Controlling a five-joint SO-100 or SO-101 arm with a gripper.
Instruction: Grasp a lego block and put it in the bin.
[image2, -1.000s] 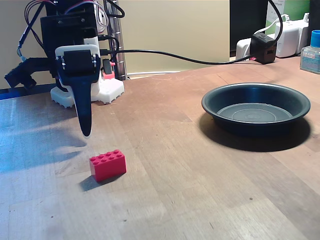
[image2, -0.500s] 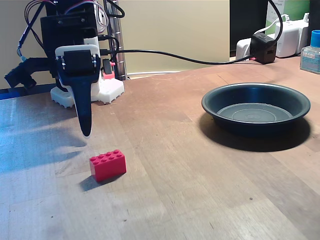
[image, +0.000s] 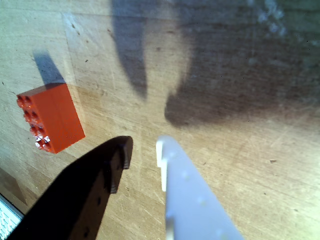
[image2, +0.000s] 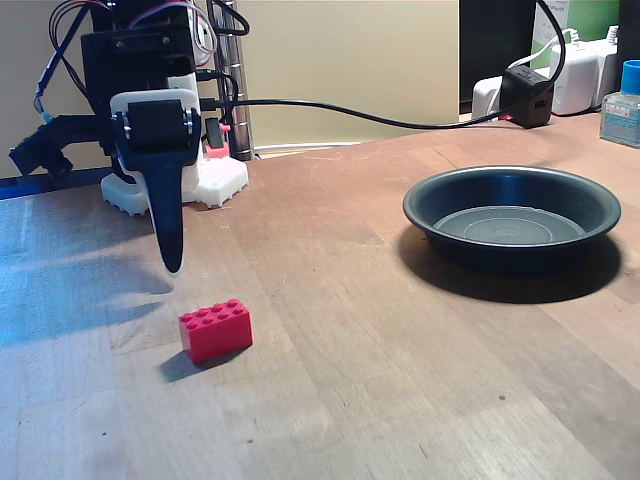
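While the bin (image2: 511, 213) holds nothing, the gripper (image: 144, 150) hangs slightly parted, empty.

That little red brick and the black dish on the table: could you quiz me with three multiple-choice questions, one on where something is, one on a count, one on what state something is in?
1. In the fixed view, where is the lego block relative to the bin?
A. inside it
B. on the table to its left
C. behind it

2. How many studs top the block?
A. four
B. six
C. eight

3. What is the tool doing?
A. hanging above the wood with nothing between its fingers
B. clamped on the block
C. resting in the bin

Answers:
1 B, the block sits on bare wood, apart from the bin.
2 C, two rows of four show.
3 A, the wrist view shows bare wood between the fingertips, with the block off to the left.
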